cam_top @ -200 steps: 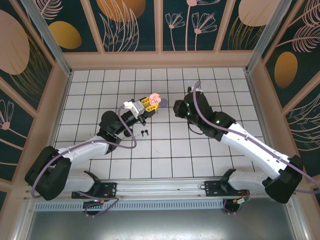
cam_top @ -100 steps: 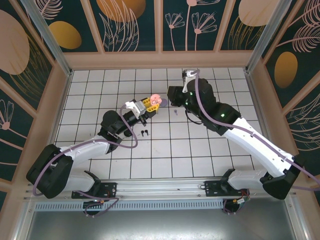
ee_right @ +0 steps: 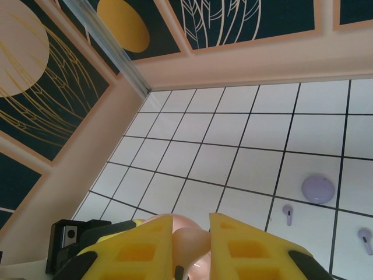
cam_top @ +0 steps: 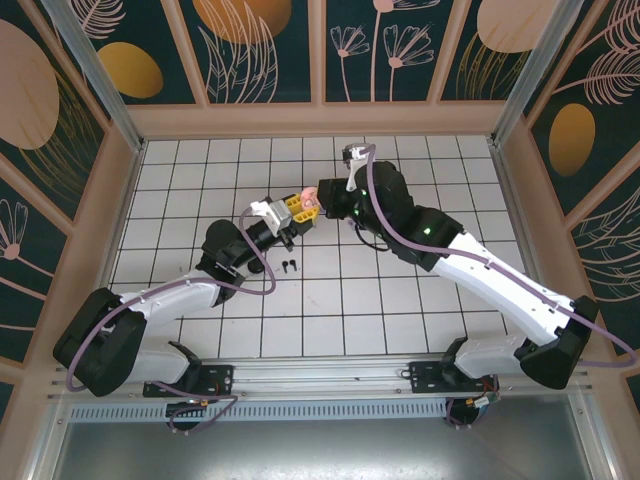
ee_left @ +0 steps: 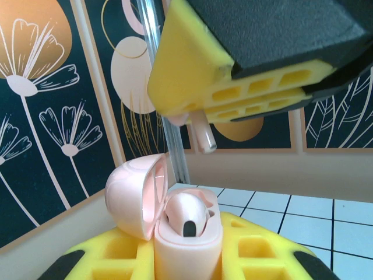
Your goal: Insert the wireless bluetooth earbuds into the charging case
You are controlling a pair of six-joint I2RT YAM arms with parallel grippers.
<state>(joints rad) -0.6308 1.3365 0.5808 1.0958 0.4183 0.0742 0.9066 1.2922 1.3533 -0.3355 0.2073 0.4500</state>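
Both arms reach forward from the near edge and bend inward, meeting mid-table. The left gripper (cam_top: 295, 211) clamps the open pink case (ee_left: 175, 239), one pink earbud (ee_left: 185, 213) seated inside. Just above, the right gripper (cam_top: 326, 194) pinches what looks like the second pink earbud (ee_left: 204, 133), stem down.

The top camera looks down on the whole table (cam_top: 200, 160) from behind. The wrist cameras sit low and close, both facing the patterned wall (ee_left: 58, 87).

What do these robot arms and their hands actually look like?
The left arm and right arm are white tubes with bulky black joints, each with a purplish cable. The left hand and right hand have blocky yellow fingers with square cut-outs. A green light dots the right arm.
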